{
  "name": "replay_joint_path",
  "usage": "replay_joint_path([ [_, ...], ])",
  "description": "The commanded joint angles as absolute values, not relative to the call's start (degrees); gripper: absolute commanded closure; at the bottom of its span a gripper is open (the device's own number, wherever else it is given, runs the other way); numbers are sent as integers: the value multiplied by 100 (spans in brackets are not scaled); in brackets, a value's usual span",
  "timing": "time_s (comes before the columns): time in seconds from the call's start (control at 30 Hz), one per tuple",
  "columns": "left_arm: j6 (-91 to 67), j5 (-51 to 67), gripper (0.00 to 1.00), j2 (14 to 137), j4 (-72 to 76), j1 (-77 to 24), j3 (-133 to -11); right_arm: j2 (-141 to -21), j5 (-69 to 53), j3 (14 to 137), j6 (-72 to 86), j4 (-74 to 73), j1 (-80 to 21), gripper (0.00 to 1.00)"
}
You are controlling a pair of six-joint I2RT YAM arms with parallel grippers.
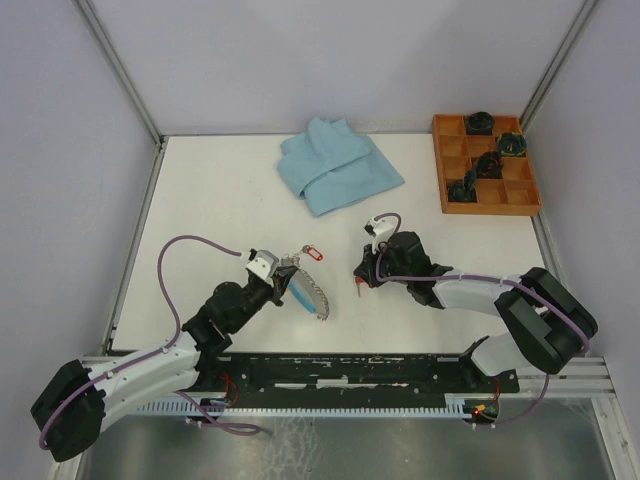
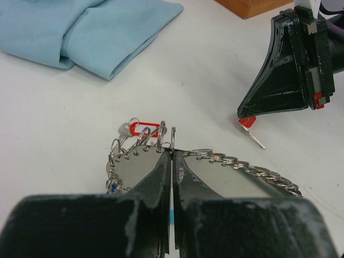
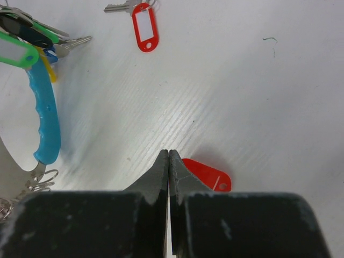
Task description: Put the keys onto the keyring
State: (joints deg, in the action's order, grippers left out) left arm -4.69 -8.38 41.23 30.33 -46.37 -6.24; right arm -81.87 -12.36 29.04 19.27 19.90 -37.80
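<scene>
Risk, from the left: the left gripper (image 2: 171, 157) has its jaws together, clamped on the wire of the keyring (image 2: 242, 164). The hold looks thin, right at the fingertips, so a push from a key being threaded could twist the ring or slide it out of the pinch. The keys already hanging on the ring (image 3: 32, 35), next to its light-blue part (image 3: 45, 118), could swing into the way and block the opening. Just beyond the ring lies a key with a red tag (image 3: 144, 21), apparently loose, and a sweep of either arm could knock it. Further right, the right gripper (image 3: 169, 156) has its jaws pressed together, with a second red tag (image 3: 207, 174) showing just beside its tip. I cannot tell whether any of that tag is pinched. If it is only a corner, the key may drop or pivot on the way over; if nothing is held, the closed tip may just shove it across the table.

Positions: the keyring sits between the left jaws, its coil running out to both sides of the fingers. The first red-tagged key is near those jaws, on the far side of the ring. The second is touching or just under the right tip, well apart from the ring
</scene>
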Motion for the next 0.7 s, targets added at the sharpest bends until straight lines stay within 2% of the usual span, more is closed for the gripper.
replay_joint_path([
  [0.0, -503, -773, 97, 4017, 3558, -4622, -747, -8274, -862, 2779, 1956, 2704, -3762, 97],
  [0.37, -507, -760, 97, 4093, 3588, -4625, -771, -8162, -565, 2782, 1802, 2066, -3765, 89],
  [0.67, -510, -772, 97, 4043, 3551, -4630, -773, -7792, -490, 3386, 1495, 530, -3764, 71],
])
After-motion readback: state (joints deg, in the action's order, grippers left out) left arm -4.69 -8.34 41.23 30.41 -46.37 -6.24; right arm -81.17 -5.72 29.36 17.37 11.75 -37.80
